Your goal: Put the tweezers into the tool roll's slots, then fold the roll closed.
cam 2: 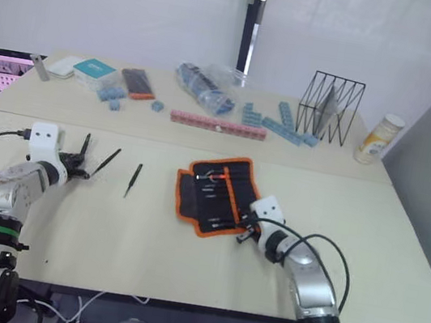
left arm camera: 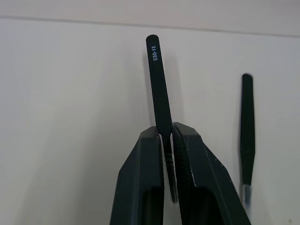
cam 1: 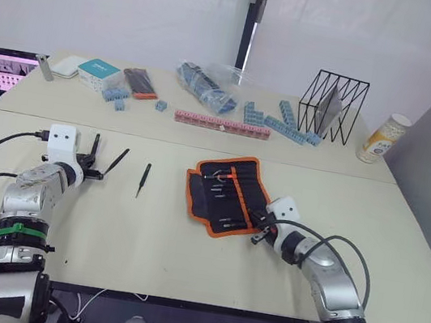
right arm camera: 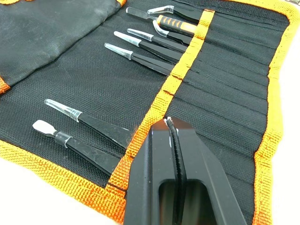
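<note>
My left gripper [left arm camera: 168,140] pinches one tweezers [left arm camera: 159,101] off the table for carrying | right gripper [right arm camera: 171,136] holds no tweezers, shut at the strap of the tool roll [cam 1: 227,192] at my 1 o'clock, seemingly to steady it | spare tweezers [cam 1: 143,179] lies at 11 o'clock.

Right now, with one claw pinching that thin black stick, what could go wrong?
The left gripper pinches one tweezers low down, so it might twist or slip on the way to the tool roll. The slots are narrow, and a poorly aimed tip could snag the fabric. Another pair lies loose on the table, and could be nudged aside.
</note>
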You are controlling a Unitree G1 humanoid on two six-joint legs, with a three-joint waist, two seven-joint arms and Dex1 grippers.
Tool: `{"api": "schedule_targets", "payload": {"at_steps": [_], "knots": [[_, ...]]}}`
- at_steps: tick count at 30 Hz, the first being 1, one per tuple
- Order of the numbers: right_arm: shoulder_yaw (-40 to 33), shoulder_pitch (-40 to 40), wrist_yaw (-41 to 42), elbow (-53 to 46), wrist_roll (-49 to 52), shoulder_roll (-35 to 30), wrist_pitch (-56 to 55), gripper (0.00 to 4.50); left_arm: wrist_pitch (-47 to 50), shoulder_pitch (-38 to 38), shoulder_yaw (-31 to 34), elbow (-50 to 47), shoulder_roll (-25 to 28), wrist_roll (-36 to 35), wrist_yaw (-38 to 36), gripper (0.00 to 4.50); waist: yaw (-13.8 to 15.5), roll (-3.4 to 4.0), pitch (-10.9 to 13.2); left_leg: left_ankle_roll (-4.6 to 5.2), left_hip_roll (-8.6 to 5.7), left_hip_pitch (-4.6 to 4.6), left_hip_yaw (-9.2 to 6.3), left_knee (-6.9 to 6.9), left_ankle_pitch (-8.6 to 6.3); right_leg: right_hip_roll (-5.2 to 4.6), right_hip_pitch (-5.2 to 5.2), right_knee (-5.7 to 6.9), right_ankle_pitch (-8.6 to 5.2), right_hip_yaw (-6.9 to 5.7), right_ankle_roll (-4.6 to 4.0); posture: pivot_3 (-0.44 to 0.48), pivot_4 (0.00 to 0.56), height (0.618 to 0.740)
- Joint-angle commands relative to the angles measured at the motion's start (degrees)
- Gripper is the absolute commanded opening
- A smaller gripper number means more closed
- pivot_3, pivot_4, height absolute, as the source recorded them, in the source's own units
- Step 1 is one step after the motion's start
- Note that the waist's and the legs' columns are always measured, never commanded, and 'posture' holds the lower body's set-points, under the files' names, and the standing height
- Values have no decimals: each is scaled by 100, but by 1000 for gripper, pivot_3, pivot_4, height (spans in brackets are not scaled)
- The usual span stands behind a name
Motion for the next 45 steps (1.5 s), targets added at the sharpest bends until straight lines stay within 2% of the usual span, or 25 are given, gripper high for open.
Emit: {"api": "schedule_targets", "payload": {"at_steps": [1, 6, 11, 15, 17, 22, 34, 45], "knots": [[87, 226, -53, 322, -150, -48, 284, 0, -370, -402, -320, -839, -39, -101, -481, 26, 7, 0, 0, 0, 0, -1, 0, 1, 0, 0, 0, 0, 0, 0, 0, 0, 150, 737], [56, 241, -188, 236, -150, 19, 290, 0, -117, -738, -992, -1431, -179, -245, -1369, 26, -6, 0, 0, -2, -1, -1, 3, 6, -1, -1, 5, -7, 0, 3, 0, 0, 150, 737], [23, 197, -356, 25, -142, 77, 344, 0, 330, -1058, -1851, -1570, -119, -230, -2324, 26, -26, 7, 4, 10, -1, -6, 2, 2, 6, 1, -3, -4, 0, 3, 0, 0, 150, 737], [-63, 173, -496, -167, -114, 130, 445, 0, 519, -1222, -2753, -1910, -17, -263, -3529, 26, -35, 17, 10, 26, -2, -20, 1, 2, 16, 1, -14, -4, 0, 5, 0, 0, 150, 737], [-65, 197, -547, -213, -122, 151, 465, 0, 601, -1409, -2993, -1713, -110, -233, -3815, 26, -27, 19, 12, 27, -5, -24, -2, 3, 16, 1, -14, -5, 0, 5, 0, 0, 150, 737], [-119, 232, -694, -291, -106, 251, 504, 0, 358, -1888, -3767, -783, -347, 387, -4216, 26, -20, 28, 17, 28, -7, -26, -5, 8, 17, 1, -14, -7, -2, 6, 1, 0, 150, 737], [-122, 371, -873, -534, -109, 337, 642, 0, -295, -2359, -4146, 580, -1009, 1168, -4493, 26, -21, 35, 22, 30, -9, -36, -10, 2, 17, 2, -20, -6, -2, 6, 3, 0, 150, 737], [-86, 412, -859, -536, -97, 322, 676, 0, -317, -2176, -4064, 488, -986, 1376, -4759, 26, -20, 38, 24, 30, -10, -40, -13, 3, 17, 2, -19, -6, -3, 6, 5, 0, 150, 737]]}}
